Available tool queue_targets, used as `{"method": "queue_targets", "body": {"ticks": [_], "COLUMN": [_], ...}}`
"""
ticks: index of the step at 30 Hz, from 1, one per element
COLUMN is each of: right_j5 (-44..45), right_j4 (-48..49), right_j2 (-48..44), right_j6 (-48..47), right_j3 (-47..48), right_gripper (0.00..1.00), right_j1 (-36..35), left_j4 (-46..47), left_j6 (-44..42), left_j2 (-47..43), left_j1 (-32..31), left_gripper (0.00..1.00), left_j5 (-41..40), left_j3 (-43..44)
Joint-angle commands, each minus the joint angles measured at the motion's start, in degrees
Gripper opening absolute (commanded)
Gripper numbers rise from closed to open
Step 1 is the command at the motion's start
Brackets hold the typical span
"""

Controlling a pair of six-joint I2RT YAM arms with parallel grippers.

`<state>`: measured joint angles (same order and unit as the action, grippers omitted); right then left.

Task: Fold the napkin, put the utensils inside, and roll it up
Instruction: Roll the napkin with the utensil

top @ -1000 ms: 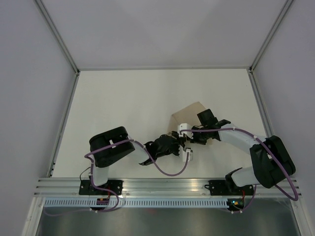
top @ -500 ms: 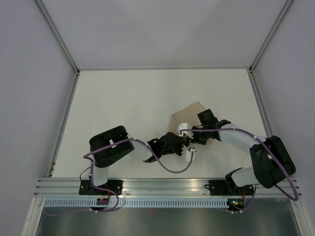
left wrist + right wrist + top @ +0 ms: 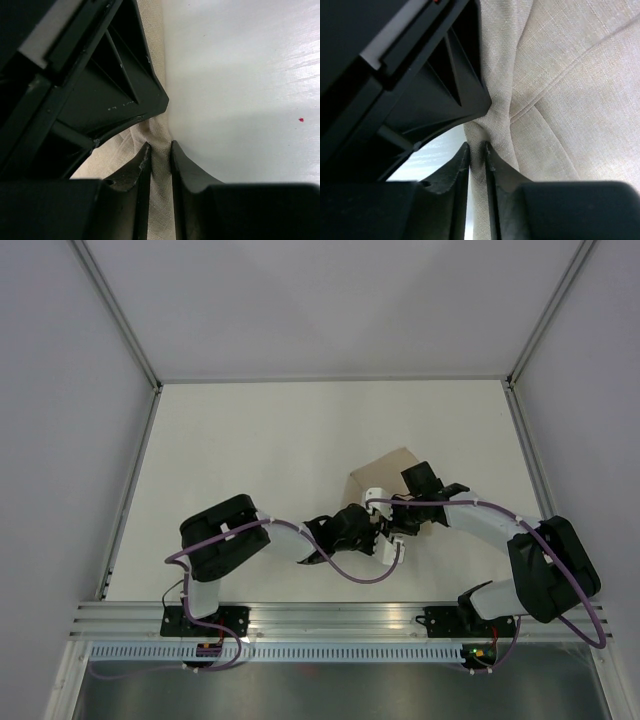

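The napkin (image 3: pixel 386 472) lies right of centre in the overhead frame on the white table (image 3: pixel 250 460), partly under both arms. The left gripper (image 3: pixel 160 147) is pinched on a fold at the cloth's edge. The right gripper (image 3: pixel 476 147) is likewise nipped narrowly on a raised ridge of the cloth.

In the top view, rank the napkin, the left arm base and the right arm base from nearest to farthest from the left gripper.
1. The napkin, held in the fingers of the left gripper, centre right.
2. The right arm base, at the near edge, right side.
3. The left arm base, at the near edge, far left.
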<state>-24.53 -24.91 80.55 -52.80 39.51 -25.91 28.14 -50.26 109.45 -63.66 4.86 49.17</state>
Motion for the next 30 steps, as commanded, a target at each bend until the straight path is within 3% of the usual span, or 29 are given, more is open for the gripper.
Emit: {"method": "queue_targets", "body": {"ticks": [1, 2, 5, 10, 19, 30], "right_j5": [-1.48, -1.31, -0.43, -1.21, -4.99, -4.39], "right_j4": [-2.95, -3.04, -3.74, -6.81, -12.09, -13.42], "right_j2": [-0.84, -1.1, -1.63, -2.42, -4.35, -1.63], "right_j6": [1.99, 2.43, 3.49, 4.37, 4.45, 7.87], "right_j3": [0.48, 0.57, 0.83, 2.94, 6.63, 12.0], "right_gripper": [0.26, 0.35, 0.5, 0.62, 0.68, 0.69], "right_j1": [-0.28, -0.28, -0.19, 0.42, 6.22, 15.17], "left_j4": [-5.99, -6.17, -7.13, -11.44, -20.66, -23.92], "left_j6": [4.64, 4.73, 5.26, 7.28, 11.06, 13.52], "left_j2": [-0.11, -0.2, 0.15, 1.38, 2.0, 1.91], "left_j1": [-0.33, -0.33, -0.33, -0.24, -0.06, -0.15], "left_gripper": [0.06, 0.04, 0.02, 0.02, 0.02, 0.02], "left_j5": [4.01, 4.1, 4.63, 5.68, 6.65, 6.12], "left_j3": [0.93, 0.76, 1.02, 3.65, 8.31, 9.72]}}
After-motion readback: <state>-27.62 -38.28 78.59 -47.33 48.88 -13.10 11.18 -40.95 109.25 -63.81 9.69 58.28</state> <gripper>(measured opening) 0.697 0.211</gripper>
